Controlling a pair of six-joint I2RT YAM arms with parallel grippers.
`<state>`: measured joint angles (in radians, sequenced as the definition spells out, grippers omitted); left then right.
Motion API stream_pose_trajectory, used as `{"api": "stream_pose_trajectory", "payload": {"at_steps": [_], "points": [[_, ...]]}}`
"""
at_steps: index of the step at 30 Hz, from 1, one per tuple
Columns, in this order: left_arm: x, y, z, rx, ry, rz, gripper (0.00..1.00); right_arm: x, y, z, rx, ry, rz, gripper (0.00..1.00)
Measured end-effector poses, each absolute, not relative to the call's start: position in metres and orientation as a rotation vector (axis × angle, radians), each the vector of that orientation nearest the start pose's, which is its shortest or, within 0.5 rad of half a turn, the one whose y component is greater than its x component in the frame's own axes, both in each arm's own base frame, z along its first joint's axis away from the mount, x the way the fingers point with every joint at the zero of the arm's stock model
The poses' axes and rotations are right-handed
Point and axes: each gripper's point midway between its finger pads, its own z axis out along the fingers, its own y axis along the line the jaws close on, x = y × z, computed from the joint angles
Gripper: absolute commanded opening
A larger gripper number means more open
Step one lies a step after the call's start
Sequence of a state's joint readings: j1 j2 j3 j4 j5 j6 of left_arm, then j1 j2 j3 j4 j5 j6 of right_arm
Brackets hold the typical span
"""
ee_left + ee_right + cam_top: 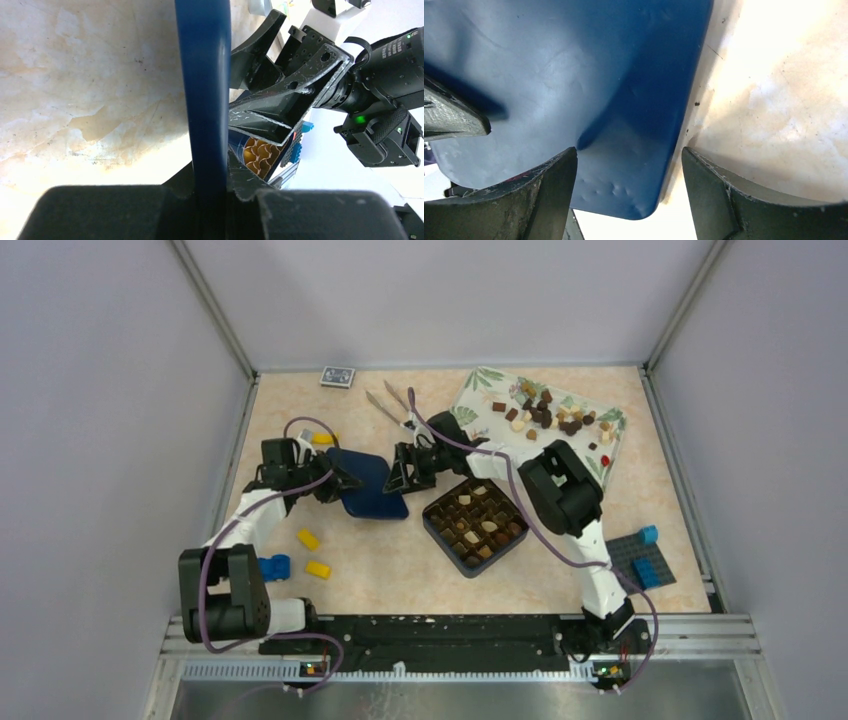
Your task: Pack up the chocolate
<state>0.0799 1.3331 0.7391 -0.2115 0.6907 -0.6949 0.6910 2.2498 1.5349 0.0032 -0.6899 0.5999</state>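
The chocolate shows in two places: loose pieces (545,410) on a leaf-patterned tray (480,385), and some in the dark square box (477,523) with its gold dividers (260,155). A dark blue lid (368,483) stands between the two arms. My left gripper (335,480) is shut on the lid's left edge; in the left wrist view the lid (202,100) runs straight up from my closed jaws (210,192). My right gripper (410,465) is open at the lid's right side. In its own view the lid's corner (624,165) lies between the spread fingers (629,160).
Metal tongs (392,405) lie behind the lid, and a small blue card box (338,377) sits at the back edge. Yellow bricks (308,538) and a blue brick (272,566) are scattered at the front left. A grey baseplate with blue bricks (640,560) sits at the front right.
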Motion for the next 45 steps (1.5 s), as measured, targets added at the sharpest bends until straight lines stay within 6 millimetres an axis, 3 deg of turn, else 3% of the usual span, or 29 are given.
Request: {"api": "stream_pose_trajectory", "payload": {"at_steps": [9, 15, 19, 23, 25, 27, 32, 37, 41, 45], "points": [[0.317, -0.103, 0.137, -0.595, 2.342, -1.064, 0.00, 0.332, 0.418, 0.056, -0.511, 2.546, 1.218, 0.77], [0.324, -0.101, 0.175, -0.530, 2.273, -1.045, 0.00, 0.357, 0.386, 0.094, -0.518, 2.507, 1.004, 0.78], [0.326, -0.102, 0.203, -0.474, 2.223, -1.056, 0.00, 0.382, 0.336, 0.145, -0.433, 2.415, 0.879, 0.78], [0.330, -0.106, 0.230, -0.399, 2.175, -1.091, 0.00, 0.396, 0.273, 0.167, -0.288, 2.378, 0.782, 0.78], [0.329, -0.111, 0.244, -0.351, 2.151, -1.127, 0.00, 0.396, 0.242, 0.162, -0.211, 2.392, 0.708, 0.78], [0.328, -0.115, 0.252, -0.320, 2.136, -1.164, 0.00, 0.385, 0.223, 0.147, -0.172, 2.431, 0.640, 0.78], [0.321, -0.124, 0.263, -0.279, 2.118, -1.267, 0.00, 0.335, 0.193, 0.111, -0.158, 2.555, 0.535, 0.80], [0.317, -0.133, 0.267, -0.236, 2.102, -1.338, 0.00, 0.313, 0.168, 0.110, -0.109, 2.559, 0.531, 0.80], [0.312, -0.143, 0.266, -0.209, 2.100, -1.383, 0.00, 0.303, 0.162, 0.103, -0.078, 2.557, 0.587, 0.79], [0.308, -0.150, 0.262, -0.196, 2.110, -1.412, 0.00, 0.284, 0.169, 0.084, -0.056, 2.607, 0.687, 0.78]]}}
